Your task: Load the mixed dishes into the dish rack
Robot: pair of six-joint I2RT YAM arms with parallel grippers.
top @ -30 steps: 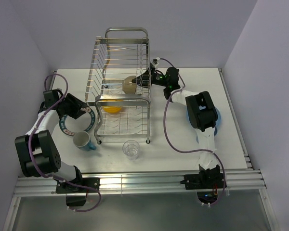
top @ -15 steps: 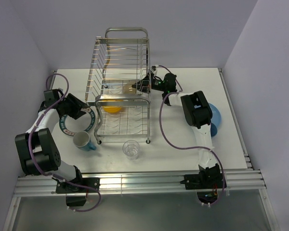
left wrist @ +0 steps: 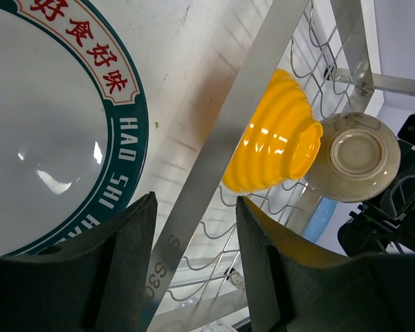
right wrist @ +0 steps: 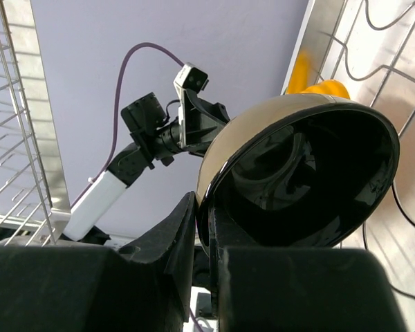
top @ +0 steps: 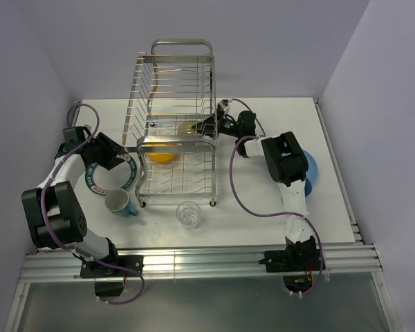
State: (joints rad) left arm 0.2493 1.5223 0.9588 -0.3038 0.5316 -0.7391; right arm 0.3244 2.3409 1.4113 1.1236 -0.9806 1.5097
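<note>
The right gripper pinches the beige bowl by its rim, tipped to slot into the dish rack; left gripper hangs spread

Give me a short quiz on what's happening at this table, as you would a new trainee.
1. True or false: the right gripper is clamped on the rim of the beige bowl.
2. Where does the clear glass stand relative to the dish rack? A) on its top tier; B) on the table in front of it; C) inside the beige bowl.
3. Fill in: the ribbed bowl resting in the dish rack's lower tier is ___ in colour.

Key: 1 true; 2 B; 3 yellow-orange.
</note>
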